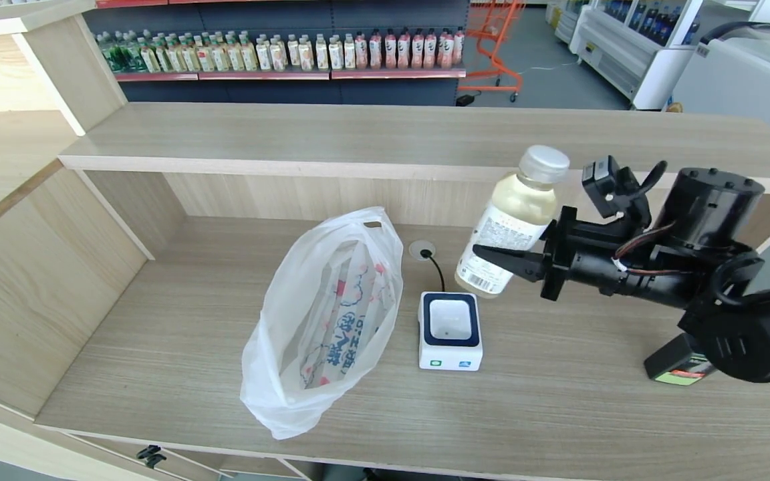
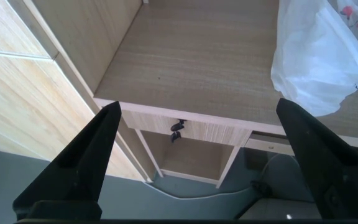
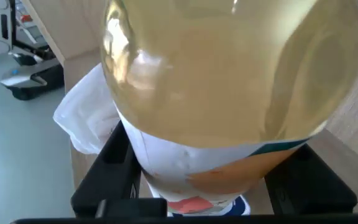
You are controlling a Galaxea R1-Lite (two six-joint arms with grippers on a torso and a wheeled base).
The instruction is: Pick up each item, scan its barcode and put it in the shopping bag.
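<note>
So, the desk [image 1: 559,414] has the bag [image 1: 271,374] lying open on it, thin and floppy. The bottle [image 1: 512,227] hangs tilted in the air near the scanner [image 1: 450,331], with the right end effector [image 1: 500,257] clamped round its label. It's full, so probably hefty, and smooth plastic may slip. A mid-body hold seems sensible. The left end effector [image 2: 197,106] gapes wide, empty.

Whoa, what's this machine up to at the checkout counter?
It is working as a cashier. The right end effector grips a bottle of pale drink, held tilted in the air beside the white barcode scanner. On the scanner's other side, a white shopping bag lies open on the counter. A dark box waits near the right arm. The left end effector hangs open off the counter's near edge.
</note>
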